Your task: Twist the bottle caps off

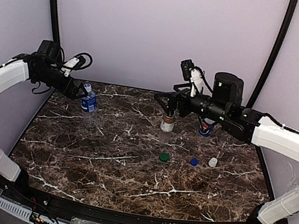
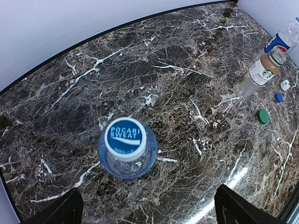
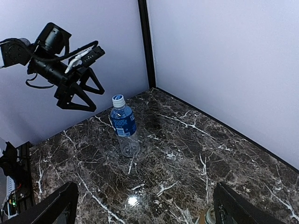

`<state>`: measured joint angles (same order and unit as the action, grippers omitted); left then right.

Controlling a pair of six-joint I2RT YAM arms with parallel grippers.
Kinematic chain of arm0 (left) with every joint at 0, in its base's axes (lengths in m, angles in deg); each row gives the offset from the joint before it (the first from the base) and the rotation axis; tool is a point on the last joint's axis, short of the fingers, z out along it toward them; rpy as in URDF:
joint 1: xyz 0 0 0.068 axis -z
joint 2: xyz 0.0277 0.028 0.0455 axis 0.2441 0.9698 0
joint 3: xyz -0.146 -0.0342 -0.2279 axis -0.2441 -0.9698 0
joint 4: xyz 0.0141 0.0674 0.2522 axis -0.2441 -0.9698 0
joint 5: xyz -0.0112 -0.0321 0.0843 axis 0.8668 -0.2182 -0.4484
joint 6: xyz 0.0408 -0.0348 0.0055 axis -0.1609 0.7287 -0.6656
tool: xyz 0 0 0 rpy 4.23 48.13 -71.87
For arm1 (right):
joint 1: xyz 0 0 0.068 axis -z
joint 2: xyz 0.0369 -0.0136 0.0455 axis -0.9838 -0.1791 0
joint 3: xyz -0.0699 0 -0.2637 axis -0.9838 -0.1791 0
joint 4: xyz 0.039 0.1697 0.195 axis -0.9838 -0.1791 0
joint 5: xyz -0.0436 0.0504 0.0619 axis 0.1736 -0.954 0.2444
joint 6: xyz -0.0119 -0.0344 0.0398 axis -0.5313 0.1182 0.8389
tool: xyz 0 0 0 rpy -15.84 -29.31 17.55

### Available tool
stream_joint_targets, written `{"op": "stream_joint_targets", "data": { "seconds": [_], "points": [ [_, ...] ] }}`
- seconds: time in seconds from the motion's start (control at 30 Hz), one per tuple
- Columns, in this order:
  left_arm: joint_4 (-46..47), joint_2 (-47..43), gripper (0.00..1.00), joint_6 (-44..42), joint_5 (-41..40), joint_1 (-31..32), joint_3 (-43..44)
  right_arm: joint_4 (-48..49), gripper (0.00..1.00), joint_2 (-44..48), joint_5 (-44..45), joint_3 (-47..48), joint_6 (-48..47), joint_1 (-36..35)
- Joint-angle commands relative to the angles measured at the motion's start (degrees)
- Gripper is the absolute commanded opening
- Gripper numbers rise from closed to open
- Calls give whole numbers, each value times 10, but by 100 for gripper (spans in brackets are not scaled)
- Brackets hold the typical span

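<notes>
A blue-labelled bottle stands at the back left, its blue-topped cap screwed on. My left gripper hangs open just above and beside that cap, touching nothing. A short bottle with a brown and white label stands mid-table under my open right gripper, which holds nothing; the bottle's rim shows by the right finger. A Pepsi bottle stands behind the right arm. A green cap, a blue cap and a white cap lie loose.
The dark marble table is walled by pale panels at the back and both sides. The three loose caps lie in a row right of centre, also visible in the left wrist view as the green cap, blue cap and white cap.
</notes>
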<state>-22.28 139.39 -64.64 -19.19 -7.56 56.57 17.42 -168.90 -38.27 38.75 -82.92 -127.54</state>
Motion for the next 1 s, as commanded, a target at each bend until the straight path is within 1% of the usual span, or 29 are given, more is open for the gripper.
{"op": "stream_joint_targets", "data": {
  "seconds": [0.0,0.13,0.27,0.33,0.37,0.4,0.43,0.47,0.5,0.53,0.6,0.63,0.67,0.7,0.73,0.8,0.87,0.97],
  "points": [
    [82,21,99,1,1,11,4,-18,99,25,8,-10,14,-19],
    [137,65,98,10,-16,15,4,-31,99,28,26,-14,19,-30],
    [174,81,92,13,-9,22,-11,-31,99,26,37,-17,20,-36],
    [185,84,85,13,-11,24,-16,-31,99,23,39,-16,20,-36],
    [189,89,78,12,-12,24,-16,-32,99,21,39,-15,19,-37],
    [191,91,74,11,-16,25,-17,-33,99,19,39,-13,17,-37],
    [194,93,65,11,-18,24,-17,-36,99,17,39,-10,16,-37],
    [195,95,61,11,-20,24,-17,-37,99,13,38,-8,14,-38],
    [196,95,52,11,-20,24,-18,-39,99,11,37,-5,12,-37],
    [196,97,48,12,-15,25,-18,-41,99,9,37,-3,11,-37],
    [189,97,34,9,-7,25,-19,-44,99,8,36,-1,8,-38],
    [182,97,30,8,-3,25,-19,-45,99,9,37,-1,7,-38],
    [177,95,21,3,5,25,-19,-47,99,11,38,-2,6,-38],
    [166,93,16,0,10,24,-19,-49,99,11,40,-2,3,-38],
    [161,87,8,-7,18,25,-19,-52,99,13,41,-2,2,-38],
    [138,76,2,-19,32,25,-15,-56,99,17,43,-2,-2,-38],
    [88,66,1,-38,45,25,0,-58,99,24,43,-2,-7,-39],
    [9,50,1,-89,63,31,52,-56,99,34,35,-3,-22,-42]
  ]
}}
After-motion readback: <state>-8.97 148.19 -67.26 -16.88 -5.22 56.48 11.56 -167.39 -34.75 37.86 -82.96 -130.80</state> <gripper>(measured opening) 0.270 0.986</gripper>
